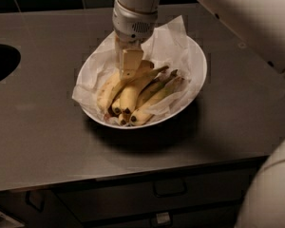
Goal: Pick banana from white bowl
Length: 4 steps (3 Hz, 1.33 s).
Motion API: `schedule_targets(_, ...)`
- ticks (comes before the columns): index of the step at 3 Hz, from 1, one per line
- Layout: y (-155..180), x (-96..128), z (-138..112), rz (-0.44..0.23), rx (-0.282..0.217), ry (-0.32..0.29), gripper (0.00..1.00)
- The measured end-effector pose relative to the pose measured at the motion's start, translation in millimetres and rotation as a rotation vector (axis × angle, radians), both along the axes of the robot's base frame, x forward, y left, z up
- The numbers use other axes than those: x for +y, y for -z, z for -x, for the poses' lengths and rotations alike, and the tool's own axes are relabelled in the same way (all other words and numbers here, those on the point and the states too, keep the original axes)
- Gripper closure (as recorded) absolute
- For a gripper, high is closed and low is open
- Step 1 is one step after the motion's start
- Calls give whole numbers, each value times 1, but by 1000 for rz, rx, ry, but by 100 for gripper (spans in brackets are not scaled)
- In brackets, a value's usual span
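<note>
The white bowl (194,87) stands on the grey counter, lined with crumpled white paper, and holds several bananas lying side by side with their dark tips towards me. My gripper (131,68) comes straight down from above into the bowl's left half. It grips the banana at the far left by its upper part. Slimmer greenish bananas (161,91) lie to the right of it. Most of the bananas' stem ends show to the right of the gripper.
The grey counter (47,141) has a dark round opening (0,63) at its left edge. Drawers with handles (168,186) run below the front edge. A dark tiled wall stands behind. Part of my white arm (270,194) fills the lower right corner.
</note>
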<state>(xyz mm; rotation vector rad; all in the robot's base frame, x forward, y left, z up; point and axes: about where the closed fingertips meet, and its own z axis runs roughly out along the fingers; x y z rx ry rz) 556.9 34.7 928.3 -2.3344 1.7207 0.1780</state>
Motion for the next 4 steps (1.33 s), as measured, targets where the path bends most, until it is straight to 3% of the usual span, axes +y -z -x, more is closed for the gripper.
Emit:
schedule_targets(1,-19,1,7,-30,-52,0,100)
schedule_targets(2,-19,1,7,-30,-52,0,100)
schedule_targets(3,-31,0,8,-41,-88,8,100)
schedule_targets(4,-60,-4,15,-41,-167,29,100)
